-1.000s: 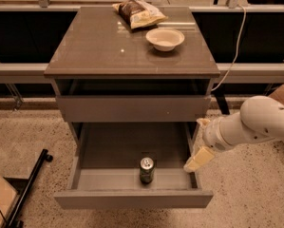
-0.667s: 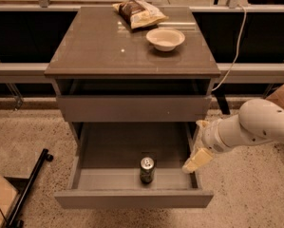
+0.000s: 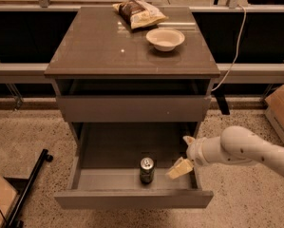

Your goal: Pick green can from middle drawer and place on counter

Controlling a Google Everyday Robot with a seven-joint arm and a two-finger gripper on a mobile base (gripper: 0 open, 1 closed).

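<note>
A speckled, beige terrazzo floor (image 3: 27, 132) runs under a grey-brown cabinet that stands against a dark wall with pale horizontal rails. The counter (image 3: 108, 51) is glossy and catches soft reflections. At its back lies a crumpled snack bag (image 3: 139, 13), and just in front of it, towards the right, sits a shallow white bowl (image 3: 165, 38). A white cable (image 3: 236, 51) hangs down behind the cabinet's right side. What looks like a cardboard box (image 3: 281, 106) shows at the right edge, and a black stand leg (image 3: 30, 184) crosses the floor at lower left.

Below the counter the upper drawer front (image 3: 132, 108) is pushed nearly shut. The middle drawer (image 3: 132, 199) is pulled far out, with its long flat floor exposed. The green can (image 3: 146, 170) stands upright on that floor, close to the front wall and a little right of centre.

The white arm (image 3: 246, 148) reaches in from the right over the drawer's right side. The gripper (image 3: 179, 156) is inside the drawer, to the right of the can and apart from it. Its cream fingers (image 3: 179, 168) are spread wide and hold nothing.
</note>
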